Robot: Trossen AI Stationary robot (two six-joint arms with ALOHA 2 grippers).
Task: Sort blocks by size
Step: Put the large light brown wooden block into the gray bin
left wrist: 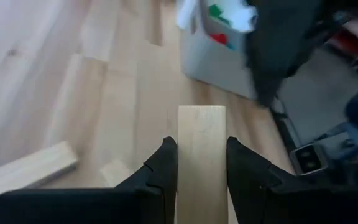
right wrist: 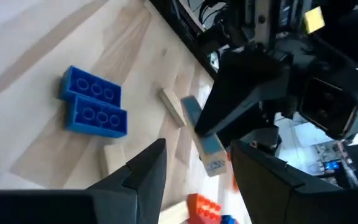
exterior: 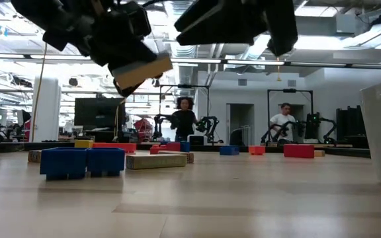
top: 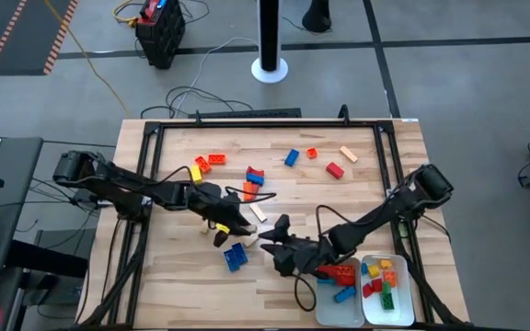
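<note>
My left gripper point(top: 239, 222) hangs above the middle of the table, shut on a long tan block point(left wrist: 201, 146), which the low view shows lifted point(exterior: 144, 71). Just to its right, my right gripper point(top: 270, 242) stands open with nothing between its fingers point(right wrist: 194, 180). It faces the left gripper. A pair of blue blocks point(top: 236, 257) lies side by side on the table near both grippers. Another tan block point(exterior: 156, 160) lies flat on the wood beyond them. Red, orange, blue and tan blocks point(top: 335, 169) are scattered over the far half. My left gripper pinches the tan block by its two long sides point(left wrist: 184, 163) between its two fingers. The fingers run along the block, whose free end point(left wrist: 201, 115) sticks out past the fingertips. The block is lifted clear of the table, slightly tilted.
Two white trays stand at the near right corner, one point(top: 328, 311) with red and blue blocks, the other point(top: 410, 305) with several mixed ones. A black rail frame point(top: 247, 125) borders the table. Bare wood lies at the near left point(top: 168, 285).
</note>
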